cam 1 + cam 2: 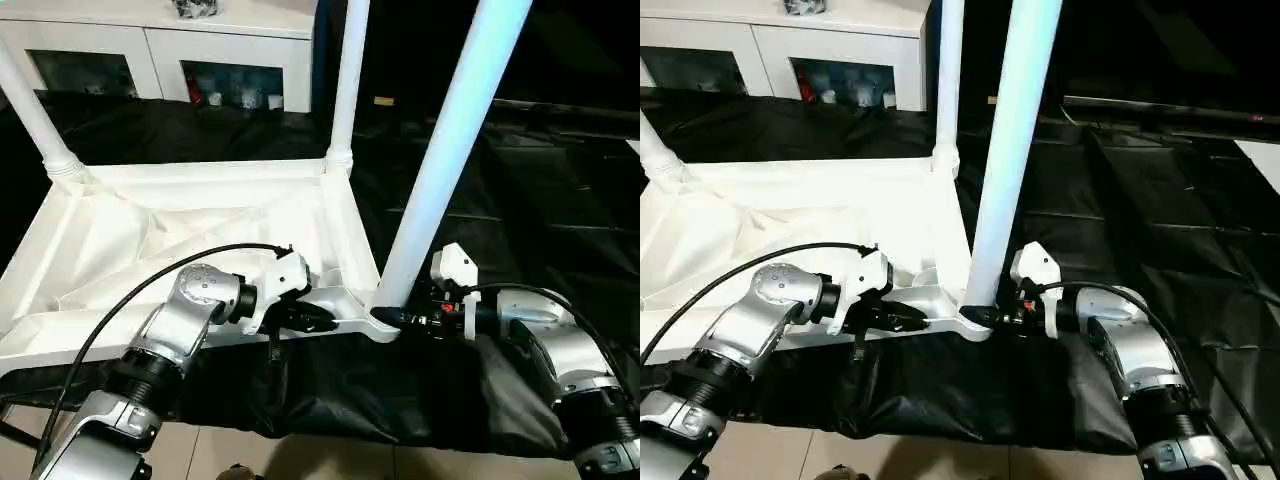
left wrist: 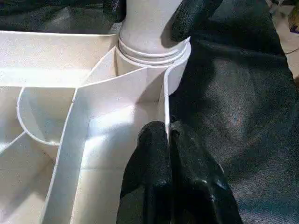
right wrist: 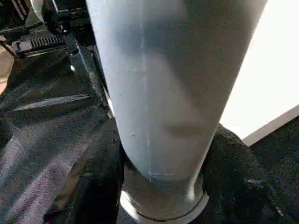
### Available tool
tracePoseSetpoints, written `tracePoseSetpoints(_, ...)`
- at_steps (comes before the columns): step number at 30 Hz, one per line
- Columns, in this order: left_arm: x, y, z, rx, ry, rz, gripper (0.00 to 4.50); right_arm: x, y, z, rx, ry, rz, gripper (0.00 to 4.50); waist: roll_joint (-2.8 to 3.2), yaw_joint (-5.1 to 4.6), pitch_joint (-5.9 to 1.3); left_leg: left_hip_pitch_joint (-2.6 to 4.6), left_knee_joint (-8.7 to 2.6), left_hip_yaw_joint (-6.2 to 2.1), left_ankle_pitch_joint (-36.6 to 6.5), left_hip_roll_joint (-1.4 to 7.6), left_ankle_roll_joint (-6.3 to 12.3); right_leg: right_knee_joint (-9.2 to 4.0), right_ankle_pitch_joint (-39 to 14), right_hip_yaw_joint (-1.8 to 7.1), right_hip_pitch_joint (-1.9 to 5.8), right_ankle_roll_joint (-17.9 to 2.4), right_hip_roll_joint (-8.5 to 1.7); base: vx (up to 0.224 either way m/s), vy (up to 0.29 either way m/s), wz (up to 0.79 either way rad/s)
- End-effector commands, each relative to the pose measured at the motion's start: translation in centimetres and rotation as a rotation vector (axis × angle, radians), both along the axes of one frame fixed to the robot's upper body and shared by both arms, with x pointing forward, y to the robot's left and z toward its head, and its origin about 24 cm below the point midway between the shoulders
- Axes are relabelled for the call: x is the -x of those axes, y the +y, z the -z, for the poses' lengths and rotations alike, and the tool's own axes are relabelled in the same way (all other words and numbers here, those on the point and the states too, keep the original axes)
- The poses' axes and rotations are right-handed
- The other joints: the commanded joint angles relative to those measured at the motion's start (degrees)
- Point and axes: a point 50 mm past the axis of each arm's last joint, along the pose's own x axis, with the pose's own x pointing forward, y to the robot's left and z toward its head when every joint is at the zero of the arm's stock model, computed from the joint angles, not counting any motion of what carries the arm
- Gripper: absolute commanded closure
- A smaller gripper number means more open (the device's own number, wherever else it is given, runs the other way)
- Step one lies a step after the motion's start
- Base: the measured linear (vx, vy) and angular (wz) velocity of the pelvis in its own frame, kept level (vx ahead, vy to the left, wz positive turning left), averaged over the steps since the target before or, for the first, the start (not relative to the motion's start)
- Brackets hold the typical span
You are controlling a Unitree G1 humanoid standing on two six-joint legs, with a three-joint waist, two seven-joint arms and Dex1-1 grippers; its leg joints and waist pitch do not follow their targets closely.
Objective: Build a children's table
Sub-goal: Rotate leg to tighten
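The white table top (image 1: 150, 230) lies upside down on black cloth, its ribs facing up. Three white legs stand in its corner sockets: one far left (image 1: 35, 110), one far right (image 1: 348, 80), and a near right leg (image 1: 450, 140) that leans slightly right. My left gripper (image 1: 325, 320) is shut on the thin front rim (image 2: 164, 107) just beside that near right socket. At the base of the near right leg, my right gripper (image 1: 385, 315) has one black finger (image 3: 93, 186) pressed against each side.
A white cabinet (image 1: 160, 50) with glass doors stands behind the table top. Black cloth (image 1: 520, 200) covers the ground to the right and front. Pale floor tiles (image 1: 300, 455) show at the near edge between my forearms.
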Motion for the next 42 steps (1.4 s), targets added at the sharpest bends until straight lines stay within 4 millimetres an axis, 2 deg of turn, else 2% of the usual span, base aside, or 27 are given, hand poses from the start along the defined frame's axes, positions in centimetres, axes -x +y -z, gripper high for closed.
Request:
tracePoseSetpoints(1, -1.0, -1.4, -1.7, 0.071, -0.093, -0.06, 4.5, 1.4, 2.6, 1.2, -0.018, 0.063, -0.131, 2.52, -0.35, -0.16, -3.73, 0.68, -3.84, -0.47, -11.81, 2.3, 2.96, -4.75, -17.09, 2.8, 2.74, -10.38, -4.51, 0.0, 0.0, 0.0)
tracePoseSetpoints(4, -1.7, -2.2, -1.6, 0.071, -0.116, -0.137, 4.5, 0.9, 3.0, 1.8, -0.005, 0.04, -0.034, 2.53, -0.42, -0.26, -3.53, 0.82, -3.89, -0.45, -12.72, 2.26, 2.47, -5.07, -19.21, 2.8, 2.55, -9.79, -4.56, 0.0, 0.0, 0.0)
tracePoseSetpoints(7, -2.6, -3.2, -1.6, 0.059, -0.139, -0.226, 4.5, -0.4, 3.5, 2.9, 0.031, 0.042, 0.172, 2.54, -0.45, -0.7, -3.21, 1.11, -4.04, -0.61, -15.4, 2.0, 1.2, -5.68, -25.58, 2.57, 2.22, -8.24, -4.58, 0.0, 0.0, 0.0)
tracePoseSetpoints(9, -2.9, -3.8, -1.6, 0.062, -0.143, -0.264, 4.5, -1.1, 3.8, 3.3, 0.047, 0.04, 0.271, 2.55, -0.53, -0.93, -3.17, 1.44, -3.86, -0.84, -17.37, 1.72, 0.53, -6.6, -32.04, 2.32, 1.97, -5.91, -4.83, 0.0, 0.0, 0.0)
tracePoseSetpoints(11, -3.3, -4.6, -1.7, 0.068, -0.145, -0.308, 4.5, -1.8, 4.3, 3.7, 0.044, 0.053, 0.386, 2.56, -0.46, -1.05, -3.19, 1.37, -3.94, -0.91, -17.37, 1.77, 0.41, -6.69, -32.55, 2.32, 1.88, -5.31, -4.82, 0.0, 0.0, 0.0)
tracePoseSetpoints(15, -3.8, -6.4, -1.9, 0.076, -0.153, -0.389, 4.5, -3.1, 6.5, 3.9, 0.002, 0.076, 0.585, 2.56, -0.41, -2.3, -3.31, 1.18, -4.17, -1.3, -19.21, 1.74, -0.18, -6.83, -32.17, 1.94, 1.95, -5.14, -4.78, 0.0, 0.0, 0.0)
tracePoseSetpoints(17, -4.0, -7.2, -2.0, 0.077, -0.161, -0.413, 4.5, -3.7, 7.7, 3.7, 0.002, 0.054, 0.633, 2.56, -0.29, -2.47, -3.52, 0.91, -4.39, -1.33, -18.11, 1.96, 0.02, -6.51, -28.26, 2.1, 2.19, -6.04, -4.8, 0.0, 0.0, 0.0)
tracePoseSetpoints(18, -4.0, -7.6, -2.1, 0.082, -0.165, -0.411, 4.5, -4.1, 8.4, 3.4, -0.002, 0.04, 0.645, 2.56, -0.26, -2.72, -3.44, 0.94, -4.41, -1.25, -18.39, 1.92, -0.11, -6.35, -26.77, 2.17, 1.95, -6.88, -4.66, 0.0, 0.0, 0.0)
tracePoseSetpoints(19, -4.0, -7.6, -2.1, 0.083, -0.165, -0.41, 4.5, -4.1, 8.5, 3.4, -0.003, 0.04, 0.646, 2.56, -0.35, -2.69, -3.54, 1.04, -4.31, -1.2, -18.43, 1.79, 0.01, -6.38, -26.38, 2.13, 2.01, -7.06, -4.72, 0.0, 0.0, 0.0)
tracePoseSetpoints(20, -3.9, -7.9, -2.2, 0.091, -0.166, -0.394, 4.5, -4.4, 8.8, 3.1, -0.02, 0.033, 0.643, 2.56, -0.68, -2.71, -3.59, 0.97, -4.25, -1.04, -17.94, 1.81, 0.54, -6.25, -24.93, 2.32, 2.11, -7.55, -4.8, 0.0, 0.0, 0.0)
tracePoseSetpoints(21, -3.9, -7.9, -2.2, 0.093, -0.165, -0.389, 4.5, -4.5, 8.9, 3.0, -0.031, 0.037, 0.638, 2.56, -0.48, -2.68, -3.54, 0.88, -4.23, -0.95, -17.43, 1.83, 1.05, -6.09, -23.71, 2.42, 2.12, -8.04, -4.83, 0.0, 0.0, 0.0)
tracePoseSetpoints(22, -3.8, -7.9, -2.2, 0.095, -0.166, -0.381, 4.5, -4.5, 8.9, 2.9, -0.039, 0.041, 0.632, 2.01, -0.65, -2.7, -3.62, 0.76, -4.25, -0.88, -16.52, 1.89, 1.47, -5.86, -22.17, 2.47, 2.3, -8.42, -4.81, 0.0, 0.0, 0.0)
tracePoseSetpoints(26, -3.5, -7.4, -2.2, 0.105, -0.168, -0.338, 4.5, -4.5, 8.4, 2.7, -0.067, 0.059, 0.589, 1.74, -0.68, -2.51, -3.68, 0.64, -4.12, -0.66, -14.7, 1.94, 2.45, -5.54, -19.75, 2.56, 2.5, -9.42, -4.87, 0.0, 0.0, 0.0)
tracePoseSetpoints(27, -3.4, -7.2, -2.1, 0.107, -0.162, -0.328, 4.5, -4.5, 8.1, 2.7, -0.05, 0.04, 0.572, 1.45, -0.69, -2.46, -3.7, 0.58, -4.13, -0.67, -14.44, 1.94, 2.5, -5.53, -19.81, 2.55, 2.58, -9.48, -4.92, 0.0, 0.0, 0.0)
tracePoseSetpoints(31, -2.9, -6.3, -2.0, 0.12, -0.155, -0.274, 4.5, -4.1, 7.0, 2.6, -0.033, 0.0, 0.461, 1.38, -0.7, -2.4, -3.77, 0.42, -4.03, -0.56, -13.23, 1.98, 2.93, -5.31, -18.28, 2.51, 2.78, -9.97, -4.92, 0.0, 0.0, 0.0)
tracePoseSetpoints(32, -2.6, -5.9, -1.9, 0.128, -0.145, -0.235, 4.5, -3.8, 6.5, 2.4, -0.031, -0.024, 0.406, 1.38, -0.77, -2.26, -3.87, 0.29, -3.95, -0.59, -12.52, 2.05, 3.39, -5.12, -17.19, 2.54, 2.99, -10.13, -5.0, 0.0, 0.0, 0.0)
tracePoseSetpoints(33, -2.4, -5.6, -1.9, 0.13, -0.139, -0.217, 4.5, -3.7, 6.2, 2.3, -0.03, -0.032, 0.383, 1.38, -0.56, -2.21, -3.89, 0.22, -3.95, -0.62, -12.02, 2.04, 3.59, -5.03, -16.44, 2.54, 3.05, -10.26, -4.96, 0.0, 0.0, 0.0)
tracePoseSetpoints(34, -2.2, -5.4, -2.0, 0.136, -0.138, -0.192, 4.5, -3.5, 5.9, 2.2, -0.028, -0.038, 0.358, 1.38, -0.69, -2.23, -3.94, 0.22, -3.84, -0.5, -11.32, 2.01, 4.05, -4.91, -15.17, 2.57, 3.04, -10.62, -4.9, 0.0, 0.0, 0.0)
tracePoseSetpoints(39, -1.4, -4.4, -2.1, 0.142, -0.121, -0.096, 4.5, -2.7, 4.2, 2.0, 0.001, -0.069, 0.228, 1.38, -0.42, -2.03, -4.13, 0.32, -3.71, -0.41, -8.85, 2.28, 5.07, -4.11, -9.32, 2.53, 3.08, -13.2, -4.63, 0.0, 0.0, 0.0)
tracePoseSetpoints(42, -1.3, -3.8, -2.1, 0.129, -0.115, -0.074, 4.5, -2.2, 3.4, 1.9, 0.008, -0.073, 0.166, 1.38, -0.42, -1.56, -4.03, 0.54, -3.71, -0.29, -9.69, 2.37, 5.4, -4.18, -9.27, 2.63, 3.04, -13.58, -4.75, 0.0, 0.0, 0.0)
